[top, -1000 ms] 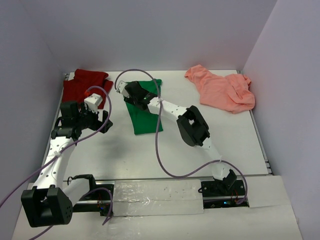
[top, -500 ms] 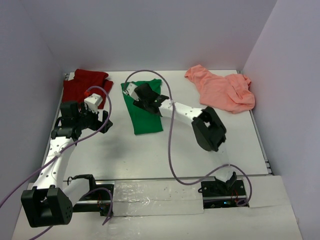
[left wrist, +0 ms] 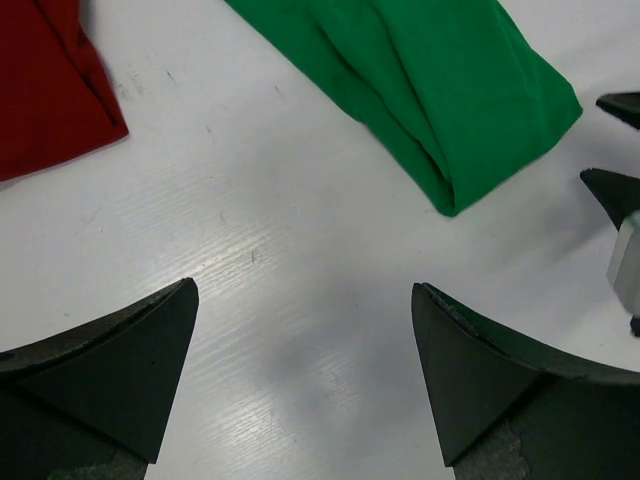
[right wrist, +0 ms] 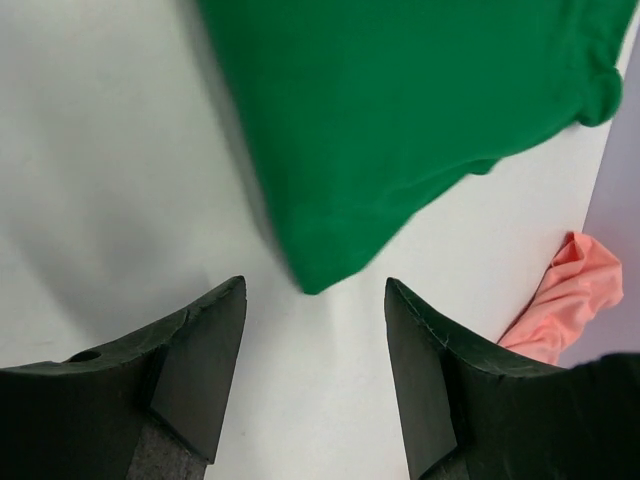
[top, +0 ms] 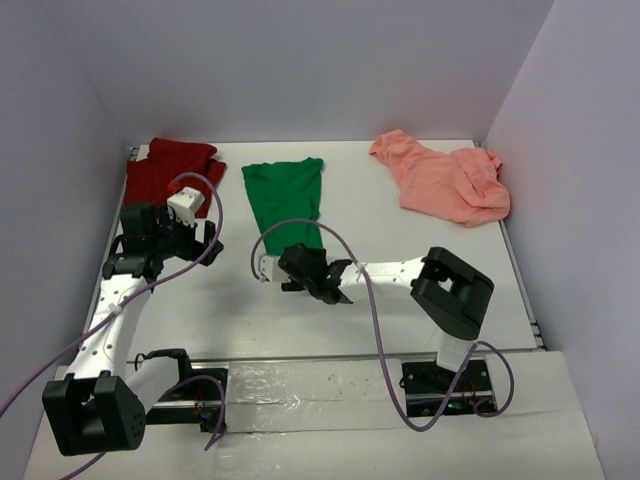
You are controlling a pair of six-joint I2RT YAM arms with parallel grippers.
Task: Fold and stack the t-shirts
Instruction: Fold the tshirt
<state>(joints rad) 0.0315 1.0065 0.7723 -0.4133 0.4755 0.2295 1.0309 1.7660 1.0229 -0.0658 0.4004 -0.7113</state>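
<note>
The right fingers (right wrist: 200, 370) stand apart and empty, the folded end of the green t-shirt (right wrist: 400, 120) just ahead of their tips. The left fingers (left wrist: 120, 360) gape over the desk (left wrist: 300, 250) beside it. Pinching one layer only could drag the fold open.

Three soft cloth short-sleeved t-shirts lie on one white table (top: 480, 280): one bright green t-shirt (top: 285, 195), one dark red t-shirt (top: 165, 170) and one salmon pink t-shirt (top: 440, 180). There are two white-and-black robot arms, a left arm (top: 115, 300) and a right arm (top: 395, 270). Each carries one gripper, the left gripper (left wrist: 303, 288) and the right gripper (right wrist: 315, 282), and each gripper has two dark fingers, four in all. Two purple cables (top: 375, 320) show, one per arm.
</note>
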